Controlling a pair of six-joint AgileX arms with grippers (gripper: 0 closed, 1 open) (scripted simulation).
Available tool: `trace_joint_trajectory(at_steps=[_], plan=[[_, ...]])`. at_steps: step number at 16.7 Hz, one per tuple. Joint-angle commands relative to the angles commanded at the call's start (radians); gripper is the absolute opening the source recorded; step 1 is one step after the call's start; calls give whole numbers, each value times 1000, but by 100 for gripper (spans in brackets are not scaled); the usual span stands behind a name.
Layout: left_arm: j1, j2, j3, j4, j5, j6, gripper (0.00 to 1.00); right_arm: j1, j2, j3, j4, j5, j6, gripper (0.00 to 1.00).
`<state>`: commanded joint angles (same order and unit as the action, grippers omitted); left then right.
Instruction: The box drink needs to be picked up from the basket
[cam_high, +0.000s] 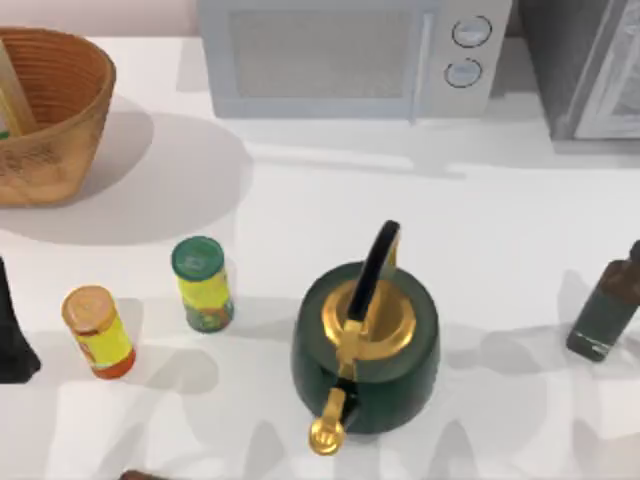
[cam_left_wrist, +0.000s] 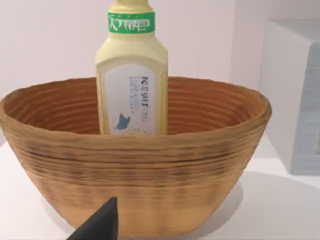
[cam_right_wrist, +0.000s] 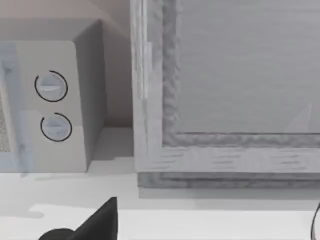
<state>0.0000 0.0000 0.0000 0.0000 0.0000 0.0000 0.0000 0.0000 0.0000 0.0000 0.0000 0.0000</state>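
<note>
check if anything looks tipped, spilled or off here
Nothing stands out. The box drink stands upright in the basket; both cans, the kettle and the bottle are upright, nothing spilled.

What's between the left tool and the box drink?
In the left wrist view, the basket's near wall stands between the left tool and the upright box drink inside.
</note>
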Motion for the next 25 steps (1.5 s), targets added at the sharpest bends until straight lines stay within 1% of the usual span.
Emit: trace_joint_trajectory(at_steps=[4,8,12,21,25], plan=[[4,30,7,17,3,-1,100,0,0,0,0,0,0,100],[24,213,63,134,21,-1,100,0,0,0,0,0,0,100],[52,520,167,334,55,5,100,0,0,0,0,0,0,100],[122,1298,440,860,146,11,100,0,0,0,0,0,0,100],[151,1596,539,1055,179,12,100,0,0,0,0,0,0,100]])
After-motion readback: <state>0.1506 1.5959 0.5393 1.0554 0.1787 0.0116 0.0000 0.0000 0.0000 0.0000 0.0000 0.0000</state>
